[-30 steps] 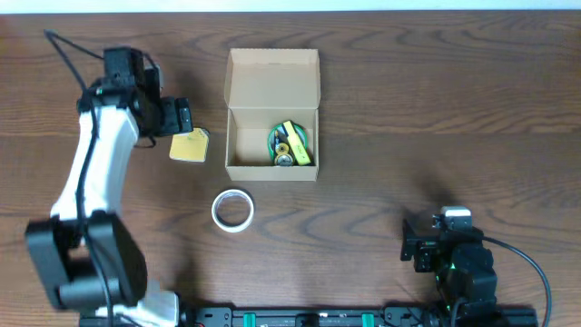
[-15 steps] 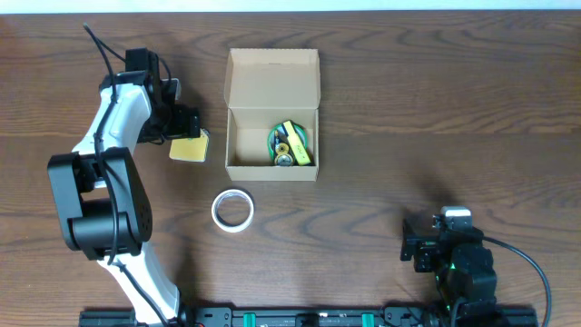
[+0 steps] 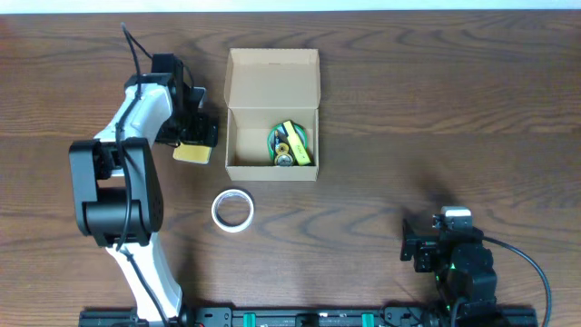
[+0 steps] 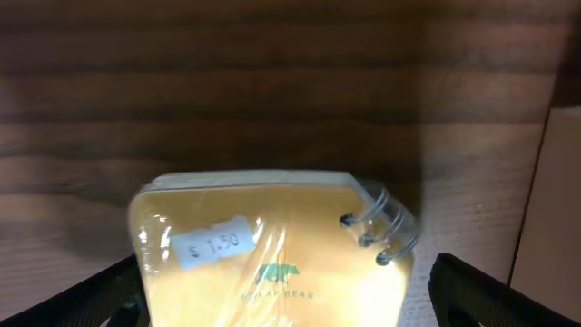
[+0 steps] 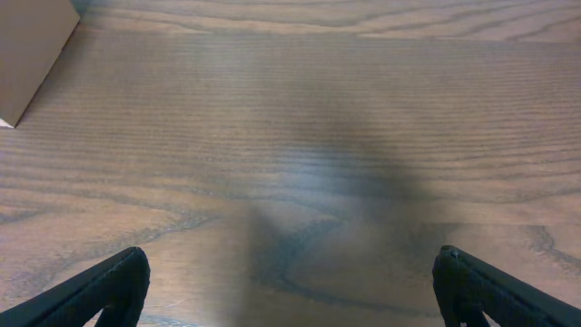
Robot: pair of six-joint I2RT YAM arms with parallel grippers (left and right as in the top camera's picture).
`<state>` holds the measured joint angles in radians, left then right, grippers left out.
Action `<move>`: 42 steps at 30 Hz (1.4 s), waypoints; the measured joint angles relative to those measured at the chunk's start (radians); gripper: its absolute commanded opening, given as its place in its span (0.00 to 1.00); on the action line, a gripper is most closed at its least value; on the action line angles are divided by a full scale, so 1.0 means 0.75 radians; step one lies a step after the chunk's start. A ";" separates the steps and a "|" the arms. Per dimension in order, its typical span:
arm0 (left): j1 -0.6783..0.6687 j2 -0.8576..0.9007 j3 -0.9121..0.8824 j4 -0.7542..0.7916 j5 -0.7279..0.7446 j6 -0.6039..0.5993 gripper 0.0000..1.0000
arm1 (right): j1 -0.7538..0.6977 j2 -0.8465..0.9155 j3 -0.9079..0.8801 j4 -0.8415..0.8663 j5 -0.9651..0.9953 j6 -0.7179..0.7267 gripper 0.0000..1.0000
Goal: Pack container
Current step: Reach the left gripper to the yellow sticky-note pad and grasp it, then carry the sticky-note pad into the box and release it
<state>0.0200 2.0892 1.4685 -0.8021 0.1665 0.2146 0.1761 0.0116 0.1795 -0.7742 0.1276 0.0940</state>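
The container (image 3: 272, 156) is a tan cardboard box, open, with its flap lid (image 3: 272, 80) laid back. Green and yellow items (image 3: 290, 143) lie inside it. A pale-yellow wire-bound pad (image 3: 192, 155) lies on the table just left of the box. In the left wrist view the pad (image 4: 263, 245) shows a price sticker and a bear print. My left gripper (image 3: 195, 132) (image 4: 281, 295) is open and low over the pad, one finger on each side. My right gripper (image 3: 419, 245) (image 5: 290, 282) is open and empty at the front right.
A white tape roll (image 3: 232, 211) lies in front of the box, to its left. The box wall (image 4: 563, 209) stands close to the right of my left gripper. A corner of the box (image 5: 32, 45) shows at the far left of the right wrist view.
My left gripper has moved right, toward the box, from beside the pad to over it. The pad has shifted slightly right; the box, tape roll and right arm have not moved.
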 measured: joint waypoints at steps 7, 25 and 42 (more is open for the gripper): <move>-0.002 0.004 0.001 -0.080 -0.014 -0.002 0.85 | 0.000 0.000 0.000 0.000 0.000 0.000 0.99; -0.002 -0.003 0.013 -0.049 -0.016 -0.027 0.62 | 0.000 0.000 0.000 0.000 0.000 0.000 0.99; 0.023 -0.291 0.013 0.028 -0.020 -0.044 0.62 | 0.000 0.000 0.000 0.000 0.000 0.000 0.99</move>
<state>0.0376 1.8706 1.4780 -0.7811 0.1513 0.1814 0.1761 0.0116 0.1795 -0.7742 0.1276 0.0940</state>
